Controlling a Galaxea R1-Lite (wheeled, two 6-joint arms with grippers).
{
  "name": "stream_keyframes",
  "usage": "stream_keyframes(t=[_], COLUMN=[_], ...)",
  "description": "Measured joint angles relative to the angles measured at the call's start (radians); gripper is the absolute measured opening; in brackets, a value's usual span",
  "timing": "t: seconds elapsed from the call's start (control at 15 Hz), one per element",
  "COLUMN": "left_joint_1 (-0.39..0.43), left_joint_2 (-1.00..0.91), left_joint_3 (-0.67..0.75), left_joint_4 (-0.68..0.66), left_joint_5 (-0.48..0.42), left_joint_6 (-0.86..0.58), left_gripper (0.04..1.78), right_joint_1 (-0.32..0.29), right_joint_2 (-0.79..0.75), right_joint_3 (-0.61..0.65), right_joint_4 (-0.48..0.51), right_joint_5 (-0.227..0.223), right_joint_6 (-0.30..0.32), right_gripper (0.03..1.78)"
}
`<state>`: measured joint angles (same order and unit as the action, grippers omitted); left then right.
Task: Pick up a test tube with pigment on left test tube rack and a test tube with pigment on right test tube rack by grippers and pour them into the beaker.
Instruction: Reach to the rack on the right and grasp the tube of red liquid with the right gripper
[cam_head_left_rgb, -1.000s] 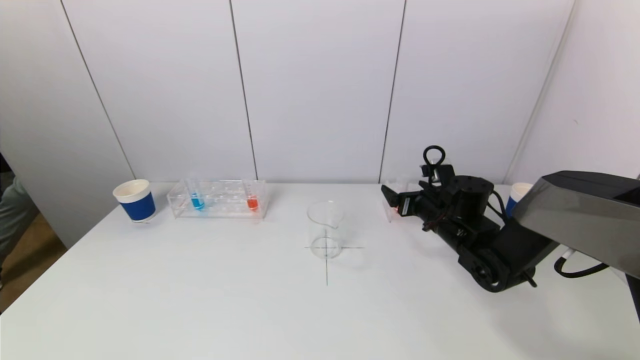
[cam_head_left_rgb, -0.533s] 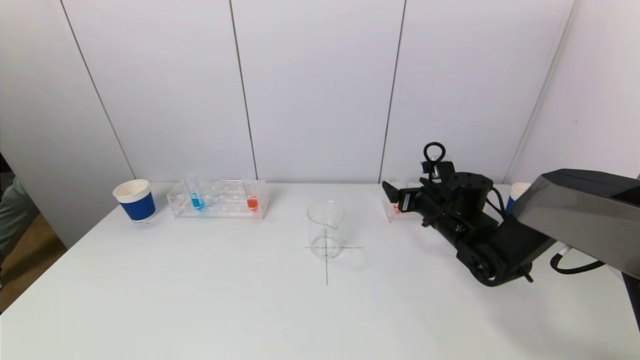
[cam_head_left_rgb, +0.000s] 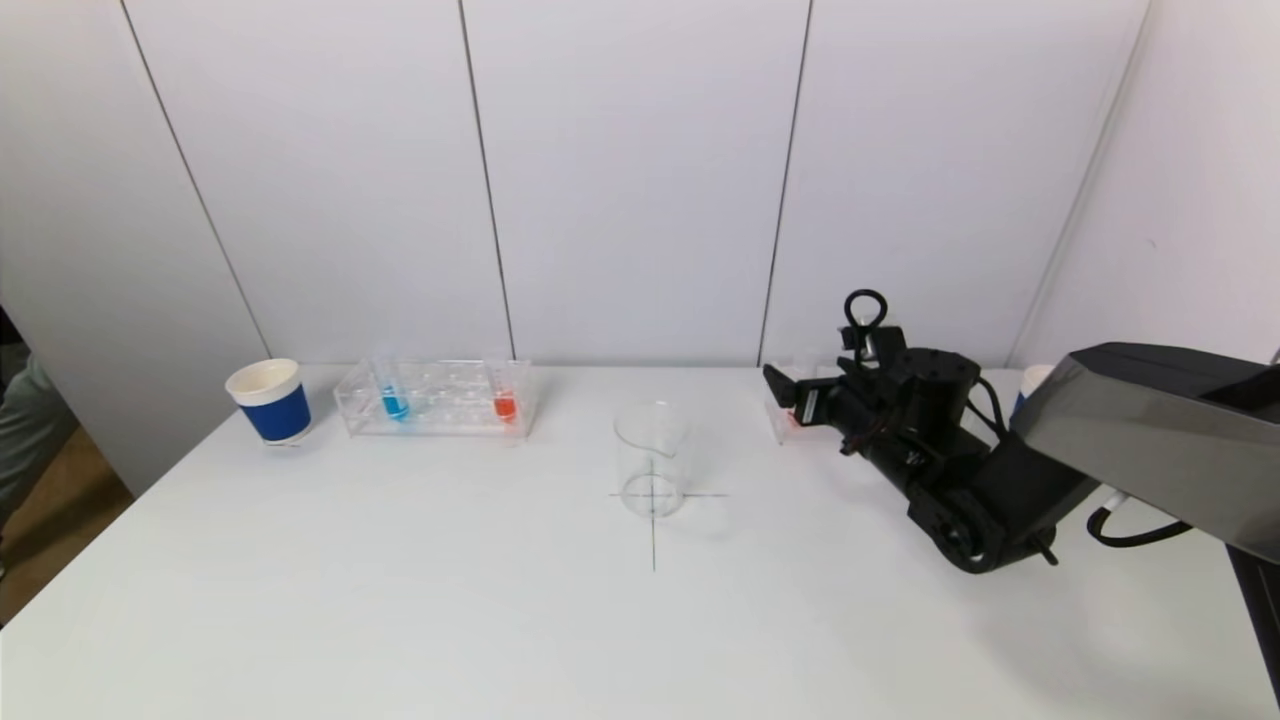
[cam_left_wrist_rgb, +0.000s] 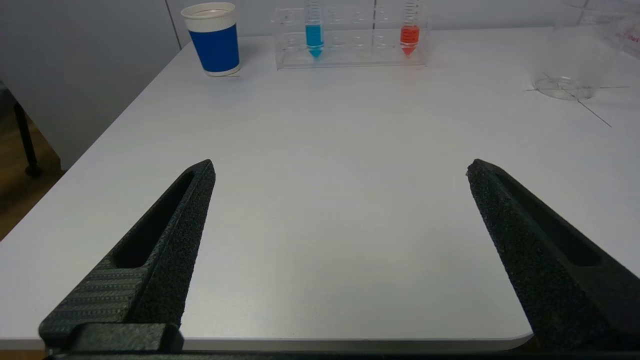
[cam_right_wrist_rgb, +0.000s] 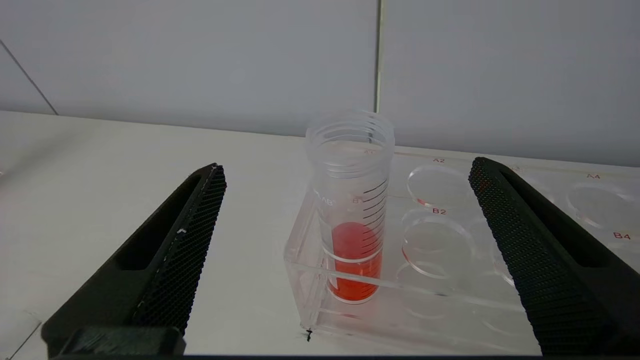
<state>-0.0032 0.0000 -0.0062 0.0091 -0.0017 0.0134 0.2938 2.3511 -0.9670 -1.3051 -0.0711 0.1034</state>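
The right tool (cam_right_wrist_rgb: 345, 175), jaws spread wide, faces the red-filled test tube (cam_right_wrist_rgb: 352, 220) standing in the right rack (cam_right_wrist_rgb: 450, 280) at the counter's two o'clock; centre it, advance level, then pinch below the threads. Left tool (cam_left_wrist_rgb: 340, 170) idles spread

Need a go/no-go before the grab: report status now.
Right gripper open, lined up on red tube in right rack. Left gripper open, high above table. Beaker empty. Nothing obstructing.
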Motion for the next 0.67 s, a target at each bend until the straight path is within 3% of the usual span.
stream_keyframes(t=[0.67], left_joint_1=[0.000], left_joint_2=[0.000], left_joint_3=[0.000], left_joint_4=[0.000], left_joint_5=[0.000], left_joint_6=[0.000], left_gripper=[1.76], right_joint_1=[-0.003], right_joint_2=[0.043], right_joint_3=[0.007], right_joint_4=[-0.068], right_joint_5=[-0.026], right_joint_6=[0.000], right_gripper=[1.77])
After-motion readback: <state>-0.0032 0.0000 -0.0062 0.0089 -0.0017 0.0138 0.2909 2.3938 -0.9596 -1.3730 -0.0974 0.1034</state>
